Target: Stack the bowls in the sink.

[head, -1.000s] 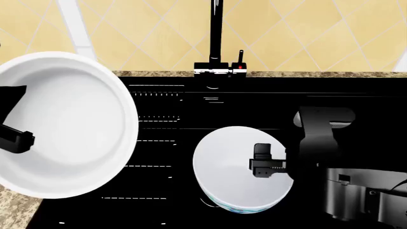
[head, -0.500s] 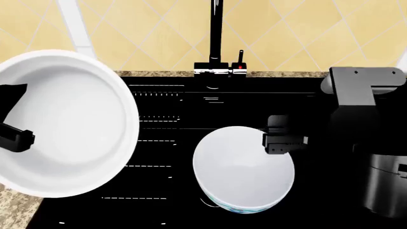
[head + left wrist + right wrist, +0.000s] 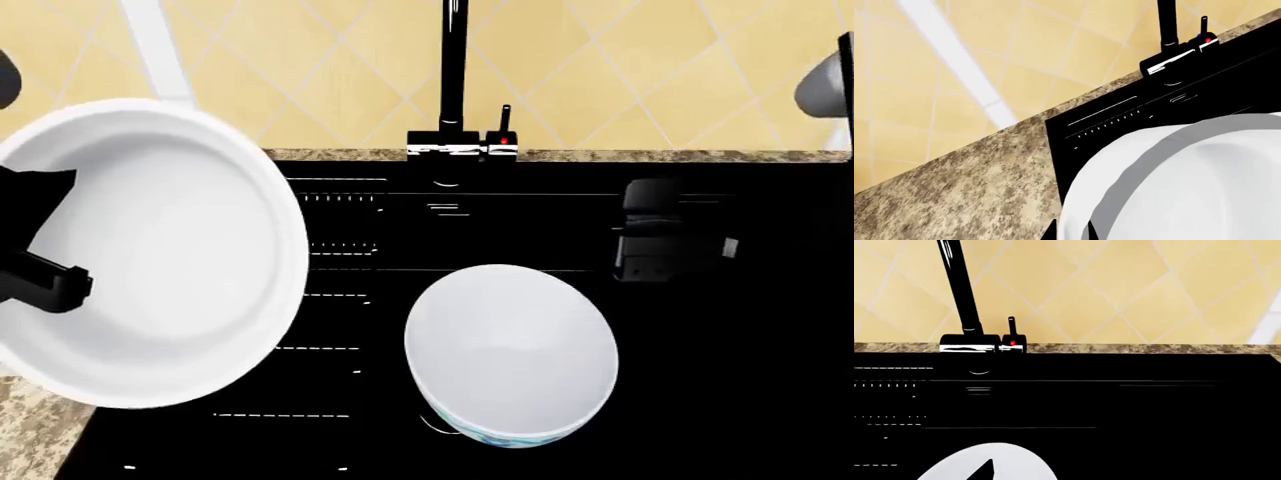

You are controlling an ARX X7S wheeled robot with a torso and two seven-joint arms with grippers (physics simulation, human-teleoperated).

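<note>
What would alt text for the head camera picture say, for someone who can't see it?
A large plain white bowl is held up at the left by the left gripper, while a floral-banded bowl sits in the glossy black sink. A tall black tap stands behind, against yellow tiles; the right gripper hovers empty.

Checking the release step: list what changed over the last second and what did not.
The right gripper left the floral bowl, letting it go, and withdrew to the right. The floral bowl stayed put in the sink. The left gripper still holds the plain bowl, nudged slightly rightward.
</note>
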